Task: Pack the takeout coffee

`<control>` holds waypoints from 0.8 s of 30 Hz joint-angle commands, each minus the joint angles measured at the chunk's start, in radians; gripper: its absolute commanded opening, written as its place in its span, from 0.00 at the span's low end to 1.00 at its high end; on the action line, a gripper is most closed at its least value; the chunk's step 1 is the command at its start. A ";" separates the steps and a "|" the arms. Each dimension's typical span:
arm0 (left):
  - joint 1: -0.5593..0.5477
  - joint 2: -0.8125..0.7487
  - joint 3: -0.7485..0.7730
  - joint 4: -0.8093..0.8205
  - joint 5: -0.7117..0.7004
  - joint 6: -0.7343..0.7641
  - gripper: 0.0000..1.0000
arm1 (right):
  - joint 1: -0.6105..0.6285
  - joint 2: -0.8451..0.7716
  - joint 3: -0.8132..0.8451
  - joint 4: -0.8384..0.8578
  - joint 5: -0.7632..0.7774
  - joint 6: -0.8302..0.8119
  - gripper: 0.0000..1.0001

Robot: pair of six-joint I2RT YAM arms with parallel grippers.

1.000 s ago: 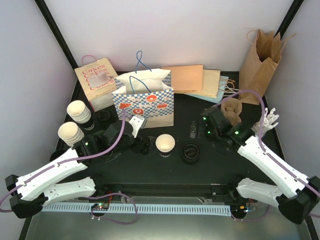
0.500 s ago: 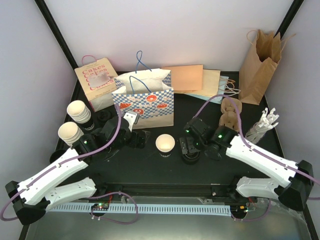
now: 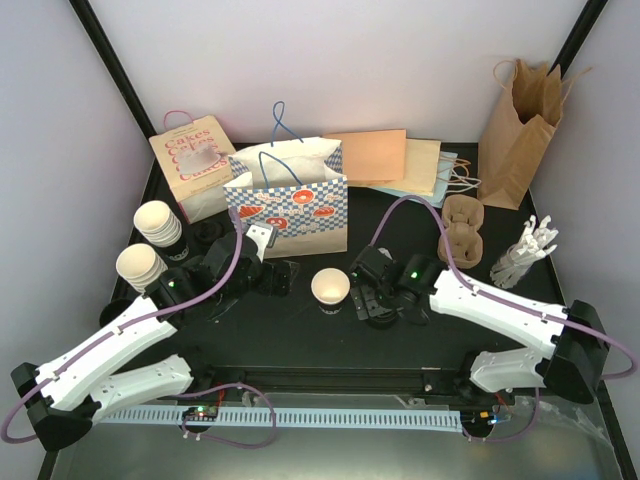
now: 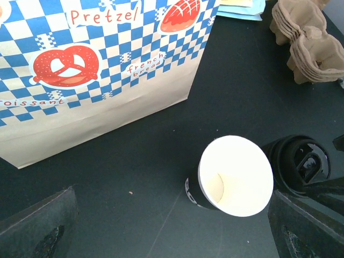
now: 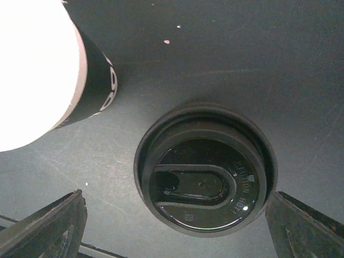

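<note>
My left arm (image 3: pixel 110 345) and right arm (image 3: pixel 500 310) are white shells with black joints. A purple cable (image 3: pixel 240 250) loops along each, and a small green light (image 3: pixel 172 284) glows near each wrist. My left gripper (image 3: pixel 283 279) and right gripper (image 3: pixel 370 300) are black, with dark wedge-shaped fingers (image 4: pixel 37 226).

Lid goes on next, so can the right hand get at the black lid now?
Likely yes: the right hand hangs open straight above the black lid, nothing between them; the cup stands just beside.

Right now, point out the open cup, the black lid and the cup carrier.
cup (image 4: pixel 235 174): left wrist view, inside of its mouth.
lid (image 5: pixel 205 171): right wrist view, centre of its top.
carrier (image 3: pixel 461 226): top view, its middle.
</note>
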 commanded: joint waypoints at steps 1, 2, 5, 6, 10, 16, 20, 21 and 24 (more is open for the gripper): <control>0.008 -0.001 0.000 0.021 0.013 0.001 0.99 | 0.006 0.027 -0.006 -0.003 0.055 0.027 0.93; 0.008 0.000 0.000 0.020 0.012 0.001 0.99 | 0.006 0.035 -0.006 -0.009 0.067 0.032 0.93; 0.009 0.001 0.001 0.022 0.014 0.004 0.99 | 0.006 0.053 -0.003 -0.021 0.083 0.039 0.94; 0.010 0.001 0.002 0.022 0.014 0.004 0.99 | 0.007 0.057 -0.003 -0.022 0.085 0.041 0.94; 0.010 0.001 -0.001 0.021 0.014 0.006 0.99 | 0.006 0.074 -0.009 -0.019 0.086 0.048 0.94; 0.012 0.000 -0.003 0.018 0.014 0.010 0.99 | 0.006 0.091 -0.020 -0.009 0.079 0.059 0.89; 0.013 0.001 -0.004 0.018 0.017 0.009 0.99 | 0.006 0.098 -0.023 -0.013 0.083 0.066 0.86; 0.013 0.001 -0.006 0.017 0.017 0.009 0.99 | 0.006 0.101 -0.022 -0.016 0.085 0.068 0.86; 0.013 0.000 -0.006 0.017 0.018 0.009 0.99 | 0.006 0.110 -0.024 -0.021 0.092 0.071 0.86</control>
